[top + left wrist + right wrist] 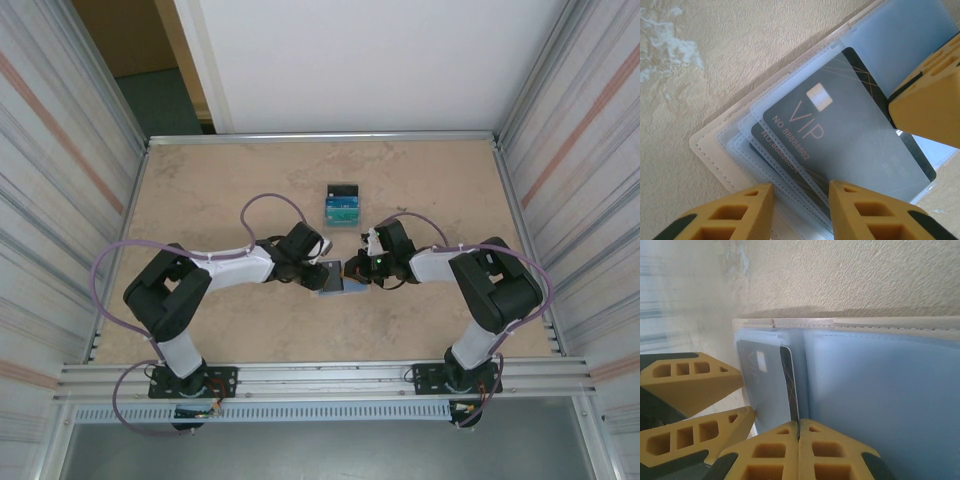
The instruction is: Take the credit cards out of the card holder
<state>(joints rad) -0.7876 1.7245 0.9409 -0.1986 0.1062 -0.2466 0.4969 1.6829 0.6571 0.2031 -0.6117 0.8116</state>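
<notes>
Now right jaws pinch the black card (840, 130), its long axis toward them; left jaws half-open

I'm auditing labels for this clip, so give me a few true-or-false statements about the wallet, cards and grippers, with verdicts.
The card holder lies open on the table. True.
A black card marked VIP is tucked in the card holder. True.
The right gripper is wide open. False: its fingers are closed together.
The pile of cards touches the card holder. False: bare table lies between them.
</notes>
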